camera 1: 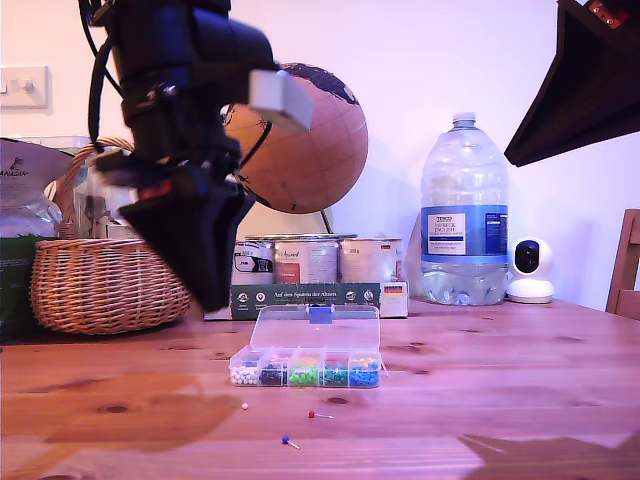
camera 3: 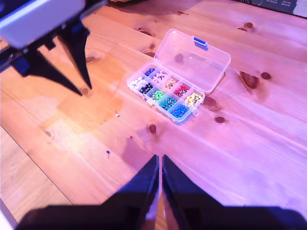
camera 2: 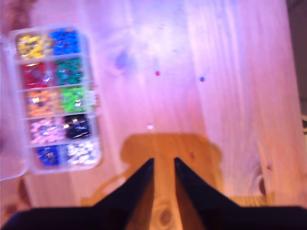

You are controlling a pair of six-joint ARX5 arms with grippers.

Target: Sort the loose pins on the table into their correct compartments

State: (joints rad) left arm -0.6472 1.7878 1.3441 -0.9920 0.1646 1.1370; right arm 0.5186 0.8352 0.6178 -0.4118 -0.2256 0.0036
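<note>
The clear box of compartments (camera 1: 305, 368) lies lid-open on the wooden table (camera 1: 500, 400), its sections filled with coloured pin heads (camera 2: 57, 96). Three loose pins lie in front of it: white (camera 1: 244, 406), red (camera 1: 312, 413) and blue (camera 1: 285, 439). They also show as the white pin (camera 2: 150, 127), red pin (camera 2: 157, 73) and blue pin (camera 2: 202, 79), and as white (camera 3: 117, 114), red (camera 3: 131, 137) and blue (camera 3: 108, 152). My first gripper (camera 2: 164, 162) hangs above the table just short of the white pin, slightly open and holding nothing. My second gripper (camera 3: 159, 158) is high up, shut and empty.
At the exterior view's left stand a wicker basket (camera 1: 105, 285) and my first arm (camera 1: 190, 150). Behind the box are a long dark-green carton (camera 1: 305, 297), tins (camera 1: 320, 260), a globe (camera 1: 300, 140), a water bottle (camera 1: 463, 215) and a small camera (camera 1: 528, 268). A chair edge (camera 1: 628, 265) is at the right.
</note>
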